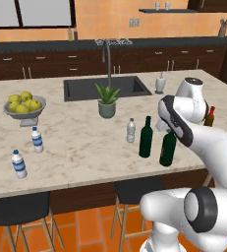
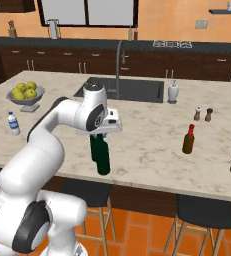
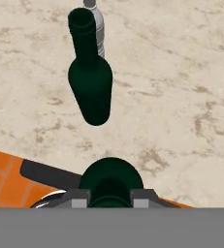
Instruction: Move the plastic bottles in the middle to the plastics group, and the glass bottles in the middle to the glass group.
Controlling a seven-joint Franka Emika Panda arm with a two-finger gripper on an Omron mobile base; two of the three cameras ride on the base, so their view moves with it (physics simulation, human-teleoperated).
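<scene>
Two dark green wine bottles stand near the counter's front edge. My gripper (image 2: 101, 134) is shut on the neck of the nearer green bottle (image 1: 167, 149), seen from above in the hand view as a round shoulder (image 3: 111, 180) between my fingertips (image 3: 79, 199). I cannot tell whether its base touches the counter. The other green bottle (image 1: 145, 138) (image 3: 90, 87) stands just beyond it. A small greyish plastic bottle (image 1: 130, 130) (image 3: 99, 26) stands behind that. Two blue-labelled water bottles (image 1: 37, 140) (image 1: 19, 164) stand far left. The brown red-topped bottle (image 2: 188, 139) stands to the right.
A fruit bowl (image 1: 24, 107), a potted plant (image 1: 107, 102), the sink (image 1: 105, 87) and a soap dispenser (image 1: 160, 83) lie further back. Salt and pepper shakers (image 2: 203, 114) stand behind the brown bottle. Stools (image 1: 134, 192) sit under the counter's front edge.
</scene>
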